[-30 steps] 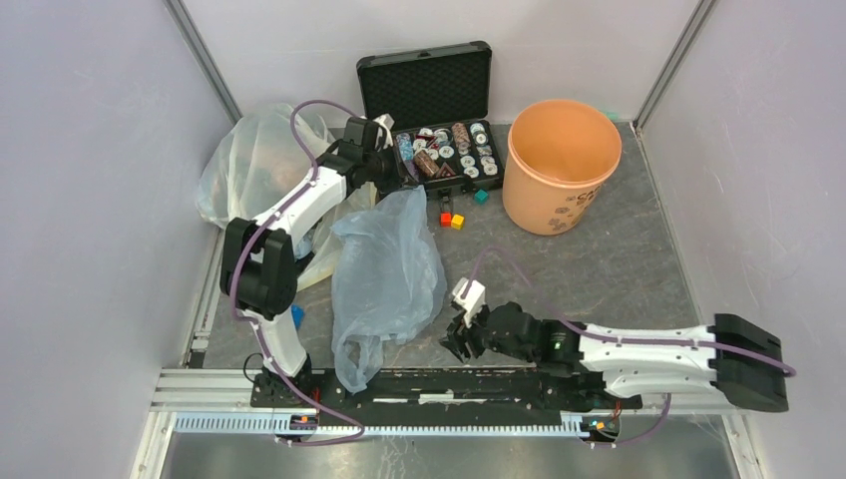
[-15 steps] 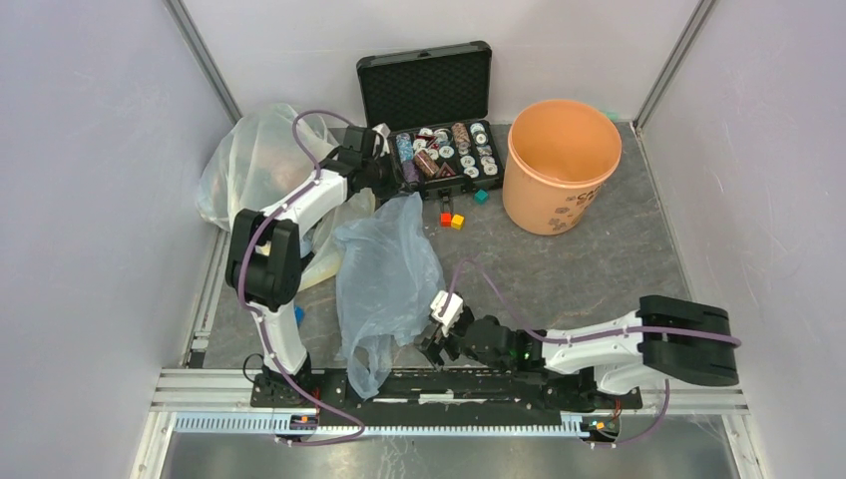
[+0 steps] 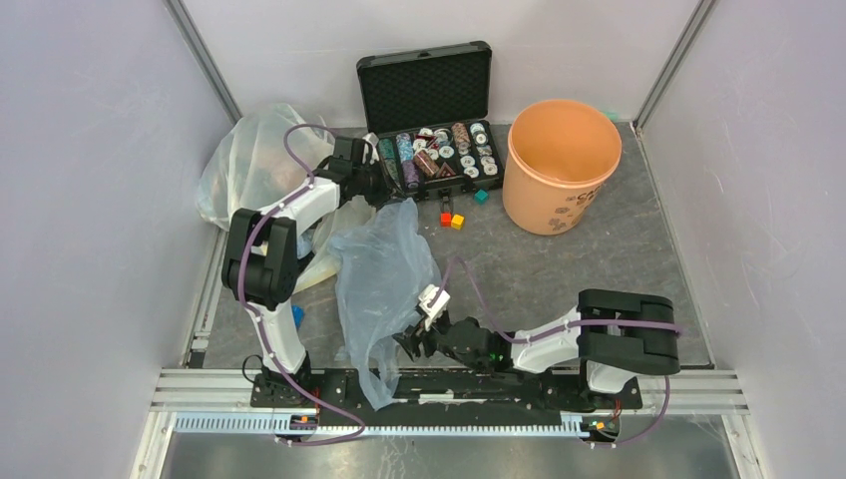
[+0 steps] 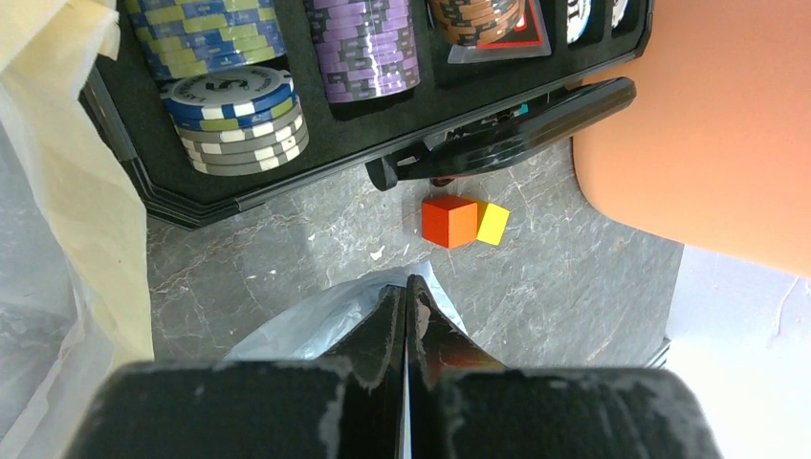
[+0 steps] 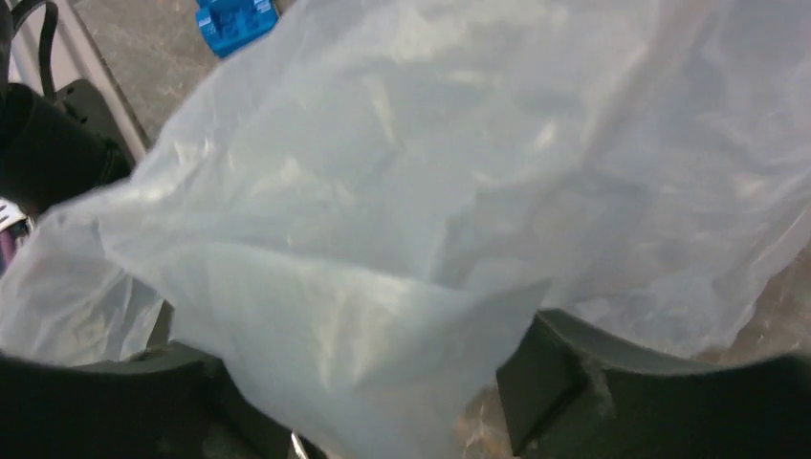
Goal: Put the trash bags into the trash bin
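Observation:
The pale blue trash bag (image 3: 384, 274) lies spread on the table left of centre. My left gripper (image 3: 387, 188) is shut on its far top corner; in the left wrist view the closed fingertips (image 4: 408, 282) pinch the bag's edge (image 4: 316, 320). My right gripper (image 3: 412, 342) is open at the bag's near right edge. In the right wrist view a fold of the bag (image 5: 383, 239) lies between the spread fingers (image 5: 574, 382). The orange-tan trash bin (image 3: 562, 165) stands upright at the back right, empty as far as I see, and shows in the left wrist view (image 4: 727, 124).
An open black case (image 3: 429, 120) of poker chips (image 4: 234, 105) sits at the back. Red (image 4: 449, 220) and yellow (image 4: 493, 223) cubes and a teal cube (image 3: 481, 197) lie before it. A large yellowish bag (image 3: 254, 165) fills the back left. A blue piece (image 5: 234, 17) lies near left.
My right arm has swung left and folded, bringing its open gripper to the bag's near right edge. My left gripper has moved slightly nearer, to the bag's top corner. The bag shifted a little.

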Tool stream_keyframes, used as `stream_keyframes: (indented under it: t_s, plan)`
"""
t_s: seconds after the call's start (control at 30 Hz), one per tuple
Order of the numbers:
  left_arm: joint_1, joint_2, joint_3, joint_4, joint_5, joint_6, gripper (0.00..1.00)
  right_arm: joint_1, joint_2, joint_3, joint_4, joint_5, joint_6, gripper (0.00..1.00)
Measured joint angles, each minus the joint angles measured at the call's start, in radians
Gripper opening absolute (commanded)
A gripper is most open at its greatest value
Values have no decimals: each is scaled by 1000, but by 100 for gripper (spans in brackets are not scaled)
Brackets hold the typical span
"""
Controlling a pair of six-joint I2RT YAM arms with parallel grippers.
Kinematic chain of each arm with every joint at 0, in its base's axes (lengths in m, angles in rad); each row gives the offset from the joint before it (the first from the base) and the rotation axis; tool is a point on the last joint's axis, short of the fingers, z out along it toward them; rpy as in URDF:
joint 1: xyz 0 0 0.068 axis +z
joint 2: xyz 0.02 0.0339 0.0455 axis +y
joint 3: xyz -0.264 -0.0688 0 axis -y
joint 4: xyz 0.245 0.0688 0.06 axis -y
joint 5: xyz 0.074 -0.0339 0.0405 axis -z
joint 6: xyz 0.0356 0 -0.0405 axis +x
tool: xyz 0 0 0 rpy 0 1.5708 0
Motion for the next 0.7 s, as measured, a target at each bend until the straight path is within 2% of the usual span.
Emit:
stream_keyframes:
  t_s: [0.03, 0.1, 0.17, 0.3, 0.43, 0.57, 0.7]
  plan:
    - [1, 0, -5, 2, 4, -1, 2, 0, 7, 14, 0, 9, 1, 35]
    - [3, 0, -11, 5, 11, -2, 2, 0, 15, 46, -5, 39, 15, 12]
    - [6, 0, -17, 9, 13, -3, 2, 0, 13, 55, -5, 65, 31, 1]
    - [16, 0, -20, 20, 14, -13, 2, 0, -53, 15, -62, 111, 45, 0]
    - [28, 0, -13, 14, 10, -12, 2, 0, -261, -88, -198, 184, 82, 0]
    - [39, 5, 35, -13, -15, -11, 2, -1, -450, -119, -416, 248, 132, 0]
    - [44, 48, 124, -27, -40, -11, 2, -1, -539, -118, -651, 279, 187, 0]
